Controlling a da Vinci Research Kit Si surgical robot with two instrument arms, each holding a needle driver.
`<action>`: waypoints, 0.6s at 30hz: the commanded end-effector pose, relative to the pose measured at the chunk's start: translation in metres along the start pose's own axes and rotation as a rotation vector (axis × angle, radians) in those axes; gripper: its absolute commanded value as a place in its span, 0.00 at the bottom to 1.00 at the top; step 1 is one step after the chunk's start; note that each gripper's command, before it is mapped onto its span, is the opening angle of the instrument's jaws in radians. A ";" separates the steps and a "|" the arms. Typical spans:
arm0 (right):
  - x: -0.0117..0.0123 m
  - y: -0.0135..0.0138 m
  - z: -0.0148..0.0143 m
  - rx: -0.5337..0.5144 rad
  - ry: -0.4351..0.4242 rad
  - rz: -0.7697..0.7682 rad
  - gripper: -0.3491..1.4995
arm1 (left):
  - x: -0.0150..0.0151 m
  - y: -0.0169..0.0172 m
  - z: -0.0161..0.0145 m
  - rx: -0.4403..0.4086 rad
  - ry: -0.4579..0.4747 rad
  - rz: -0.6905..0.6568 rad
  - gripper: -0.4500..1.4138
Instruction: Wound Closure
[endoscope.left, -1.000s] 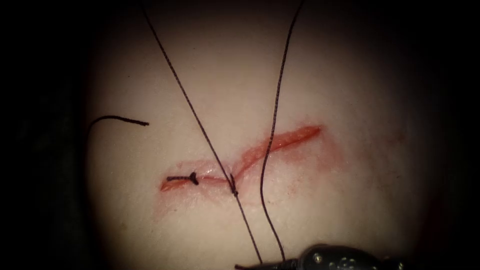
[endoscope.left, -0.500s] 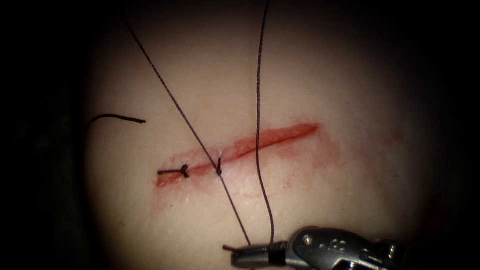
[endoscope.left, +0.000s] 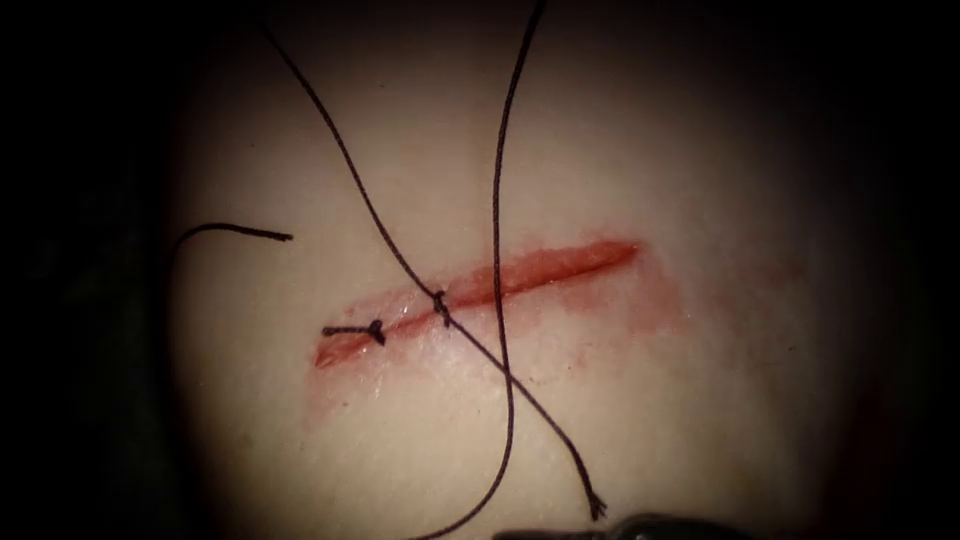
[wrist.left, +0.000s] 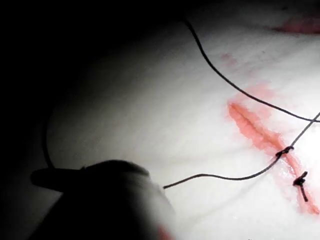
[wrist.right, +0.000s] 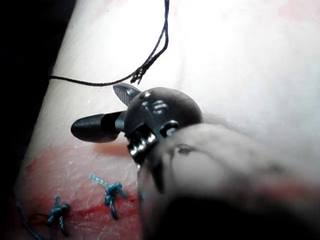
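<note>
Tissue: your pale, smooth pork belly (endoscope.left: 700, 150), faintly glossy, takes up the lit middle of the endoscope view.
Cut: a narrow red slit (endoscope.left: 560, 262) slants across the centre, low end toward 8 o'clock, high end toward 3 o'clock.
Red fluid: a thin pink smear (endoscope.left: 655, 305) borders the cut, broadest at 4 o'clock from its high end.
Thread: one dark braided strand (endoscope.left: 350, 165) comes down from 11 o'clock to the cut. A second strand (endoscope.left: 497, 200) drops from 12 o'clock, crosses the cut and curves off at 6 o'clock. The two cross just below the cut.
Right tool: your rounded grey metal tool (wrist.right: 102, 109) sits at the 6 o'clock edge. Its jaws are spread apart with nothing between them.
Left tool: a dark, blunt tip (wrist.left: 55, 177). The thread runs up to it, but you cannot tell whether it grips it.
Knots: one small tight knot (endoscope.left: 440, 305) sits on the cut. Another (endoscope.left: 375, 331) sits toward 8 o'clock, with a stub tail.
Cut end of thread: a short curved piece (endoscope.left: 235, 231) lies loose at 9 o'clock.
Frayed end: the first strand's splayed tip (endoscope.left: 597, 508) rests at 5 o'clock, just beside the right tool.
</note>
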 end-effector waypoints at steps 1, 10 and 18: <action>0.0012 0.0002 0.0002 -0.005 0.022 -0.004 0.87 | 0.0010 0.0013 0.0002 -0.051 0.031 -0.066 0.00; 0.0085 0.0001 -0.0019 -0.084 0.176 0.094 0.00 | 0.0034 0.0060 -0.0066 -0.525 0.215 -0.791 0.00; 0.0108 0.0000 -0.0034 -0.173 0.223 0.140 0.70 | 0.0040 0.0060 -0.0076 -0.570 0.256 -0.937 0.00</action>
